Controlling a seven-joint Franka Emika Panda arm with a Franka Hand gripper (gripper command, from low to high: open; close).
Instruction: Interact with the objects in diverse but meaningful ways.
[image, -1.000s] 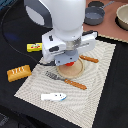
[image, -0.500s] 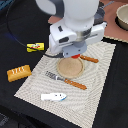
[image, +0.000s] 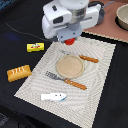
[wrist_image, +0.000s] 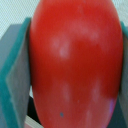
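While the gripper (image: 70, 40) hangs above the mat, its jaws pinching one red tomato (wrist_image: 75, 65), we count one yellow box (image: 35, 47), one bread loaf (image: 19, 73) and one fish (image: 53, 97) lying below.

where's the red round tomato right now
The red round tomato is clamped in the gripper, held above the striped placemat, beyond the tan round plate in the exterior view.

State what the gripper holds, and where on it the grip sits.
The gripper holds the red tomato, its pads pressing the tomato's two opposite sides.
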